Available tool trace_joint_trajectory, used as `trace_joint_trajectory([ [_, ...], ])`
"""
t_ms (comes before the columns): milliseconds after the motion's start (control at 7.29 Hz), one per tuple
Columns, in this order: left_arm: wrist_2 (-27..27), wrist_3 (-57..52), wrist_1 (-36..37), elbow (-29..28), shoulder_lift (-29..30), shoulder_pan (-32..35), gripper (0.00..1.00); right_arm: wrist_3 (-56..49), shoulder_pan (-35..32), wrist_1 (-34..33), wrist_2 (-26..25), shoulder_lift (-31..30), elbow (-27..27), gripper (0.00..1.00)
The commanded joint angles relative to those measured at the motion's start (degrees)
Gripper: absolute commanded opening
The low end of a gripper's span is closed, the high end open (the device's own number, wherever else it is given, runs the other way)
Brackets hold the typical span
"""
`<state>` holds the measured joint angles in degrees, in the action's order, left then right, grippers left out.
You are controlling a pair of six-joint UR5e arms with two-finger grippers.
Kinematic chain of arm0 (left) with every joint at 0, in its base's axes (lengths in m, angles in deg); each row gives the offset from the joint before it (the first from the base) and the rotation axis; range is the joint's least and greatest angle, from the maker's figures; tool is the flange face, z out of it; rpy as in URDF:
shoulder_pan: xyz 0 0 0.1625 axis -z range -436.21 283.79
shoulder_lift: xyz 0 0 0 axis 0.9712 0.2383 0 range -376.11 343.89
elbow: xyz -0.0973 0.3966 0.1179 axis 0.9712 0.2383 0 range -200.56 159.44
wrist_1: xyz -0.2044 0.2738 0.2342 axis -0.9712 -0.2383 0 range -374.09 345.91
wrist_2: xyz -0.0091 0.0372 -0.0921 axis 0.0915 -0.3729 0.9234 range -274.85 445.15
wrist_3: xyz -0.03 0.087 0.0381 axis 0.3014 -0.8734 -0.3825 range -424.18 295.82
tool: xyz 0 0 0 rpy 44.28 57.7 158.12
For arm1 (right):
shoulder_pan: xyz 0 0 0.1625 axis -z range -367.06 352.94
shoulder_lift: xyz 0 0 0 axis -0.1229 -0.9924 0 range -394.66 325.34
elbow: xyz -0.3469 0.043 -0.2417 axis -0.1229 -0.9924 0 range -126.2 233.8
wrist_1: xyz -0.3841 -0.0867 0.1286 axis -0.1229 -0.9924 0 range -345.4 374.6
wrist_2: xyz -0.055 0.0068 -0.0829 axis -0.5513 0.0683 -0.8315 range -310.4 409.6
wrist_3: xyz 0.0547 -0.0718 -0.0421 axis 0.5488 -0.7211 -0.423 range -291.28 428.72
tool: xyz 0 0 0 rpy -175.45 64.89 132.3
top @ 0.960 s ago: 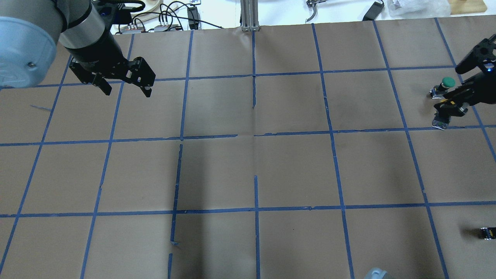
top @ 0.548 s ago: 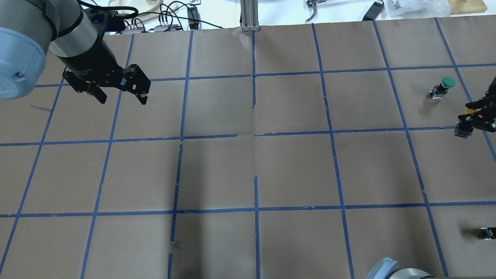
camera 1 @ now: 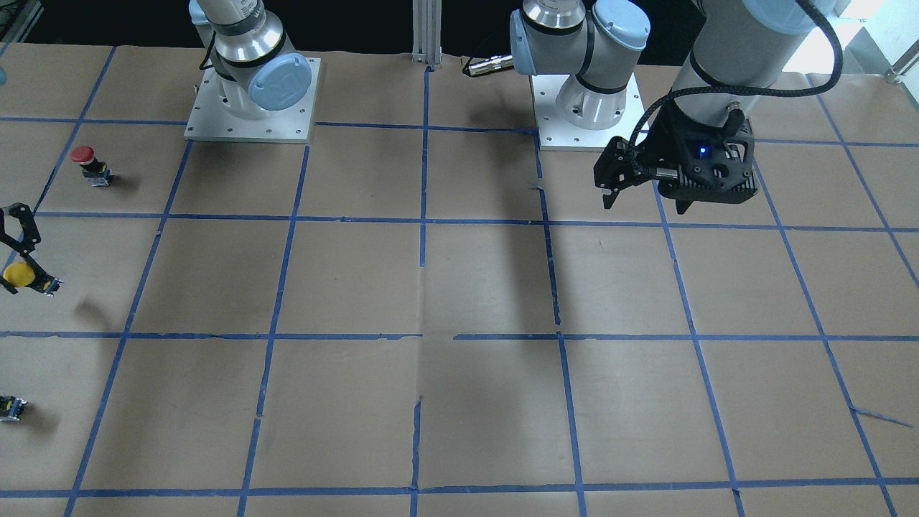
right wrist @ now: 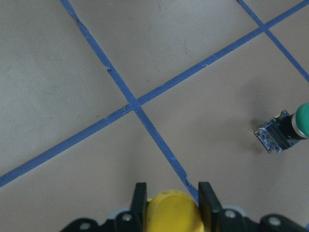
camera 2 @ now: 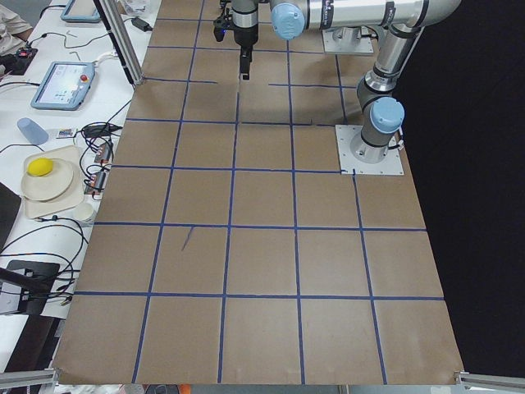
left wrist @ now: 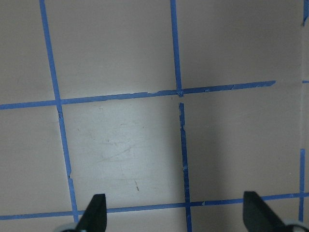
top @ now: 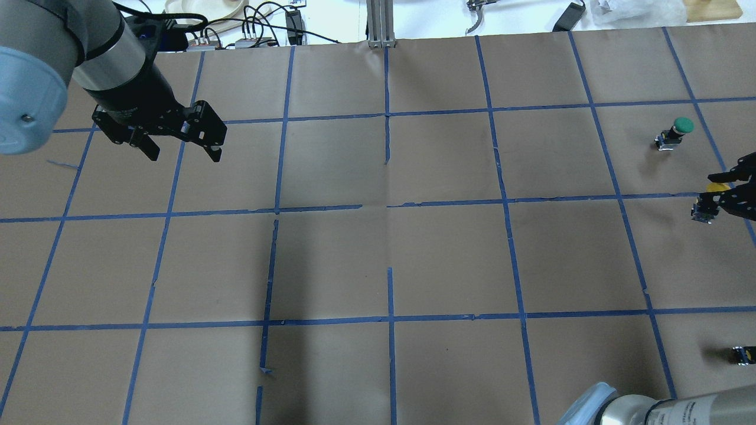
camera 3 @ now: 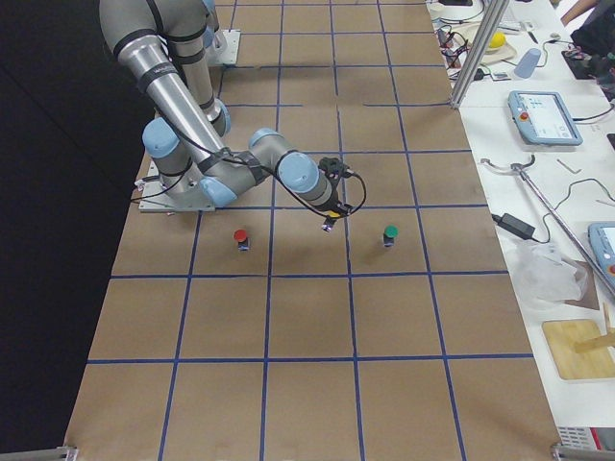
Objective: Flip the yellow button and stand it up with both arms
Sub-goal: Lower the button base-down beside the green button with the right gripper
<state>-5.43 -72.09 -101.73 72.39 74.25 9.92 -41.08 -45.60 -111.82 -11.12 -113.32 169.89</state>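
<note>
The yellow button [top: 716, 188] is held in my right gripper [top: 723, 196] at the far right edge of the overhead view, lifted off the paper, with its grey-blue block [top: 701, 213] sticking out to one side. In the right wrist view its yellow cap [right wrist: 171, 210] sits between the two fingers. In the front view the button [camera 1: 17, 275] and right gripper [camera 1: 30, 258] are at the left edge. My left gripper [top: 183, 154] hovers open and empty over the far left of the table, also seen in the front view [camera 1: 644, 206] and the left wrist view [left wrist: 175, 215].
A green-capped button [top: 676, 131] stands a little beyond my right gripper, also in the right wrist view [right wrist: 289, 129]. A red-capped button [camera 1: 86, 164] stands near the right arm's base. Its small black base shows at the right edge. Blue tape lines grid the brown paper.
My right gripper has carried the yellow button away from the green button, rightward and toward the robot. My left gripper has drifted slightly left, still open.
</note>
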Motion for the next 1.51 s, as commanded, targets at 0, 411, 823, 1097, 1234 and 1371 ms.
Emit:
trace_joint_trajectory([
  [0,-0.04,0.0,-0.07,0.04,-0.01,0.0,1.0,-1.47,0.92,0.82,1.74,1.32,0.63,0.17],
  [411,0.05,0.09,-0.07,0.04,-0.01,0.0,1.0,-1.65,2.32,1.17,0.96,1.32,1.95,0.22],
  [823,-0.04,0.09,-0.16,0.04,-0.01,0.0,1.0,-1.56,3.12,1.26,0.95,1.32,1.95,0.44],
  [1097,-0.04,0.0,-0.16,0.04,-0.01,0.0,1.0,-1.47,3.3,1.35,0.95,1.32,2.04,0.7],
  [1234,-0.13,0.09,-0.16,0.04,-0.01,0.0,1.0,-1.38,3.3,1.35,0.95,1.32,2.04,0.75],
  [1371,-0.13,0.0,0.02,0.04,0.08,-0.09,1.0,-1.12,3.3,1.18,0.95,1.23,1.95,0.78],
])
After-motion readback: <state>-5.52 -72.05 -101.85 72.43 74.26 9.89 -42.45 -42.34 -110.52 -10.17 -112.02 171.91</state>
